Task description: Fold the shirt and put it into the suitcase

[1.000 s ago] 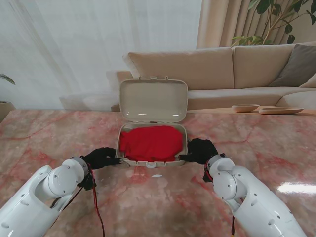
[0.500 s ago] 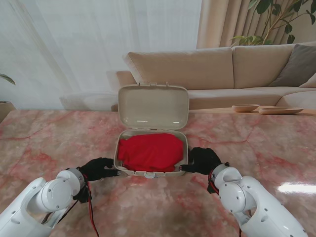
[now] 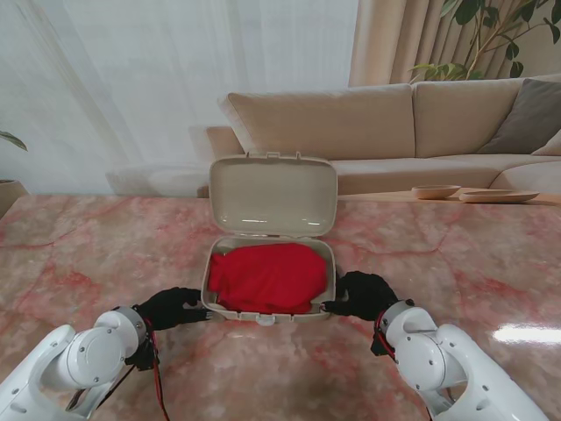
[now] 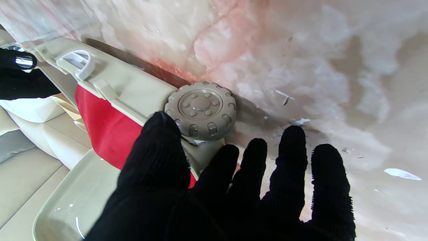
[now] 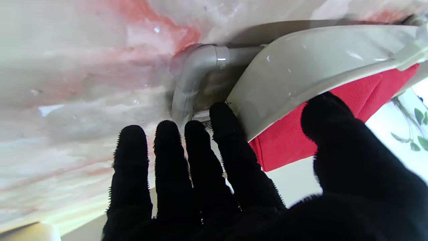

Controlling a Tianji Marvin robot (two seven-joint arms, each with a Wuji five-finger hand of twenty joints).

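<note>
Suitcase [image 3: 273, 189], one only, beige and hard-shelled, sits open in the middle of the pink-veined marble tabletop [image 3: 79, 246], lid standing upright at its 12 o'clock edge. One shirt [image 3: 267, 276], bright red, lies folded into a rounded bundle inside the lower shell, filling most of it.

I have two black-gloved hands on the job. My left robot hand [image 3: 173, 308] is at the case's 8 o'clock corner and my right robot hand [image 3: 364, 296] at its 4 o'clock corner, each pressed against the shell's outer wall. Neither holds anything: the fingers are straight and slightly spread, with the thumb reaching over the rim toward the red cloth.

The stand view gives the whole layout, plus one sofa [image 3: 394, 123] and a plant beyond the tabletop. It cannot show all the case's small fittings. My left wrist view picks out one ribbed, studded wheel [image 4: 200, 110] at the corner next to my thumb [image 4: 157, 150], and a pale latch loop [image 4: 75, 63] on the front rim; the other glove shows at that picture's edge. My right wrist view shows one bent grey tube, seemingly a handle [image 5: 197, 70], between the shell and the marble, with my fingers [image 5: 224, 134] just beside it and my thumb lying on the rim over the shirt's ribbed weave.
</note>
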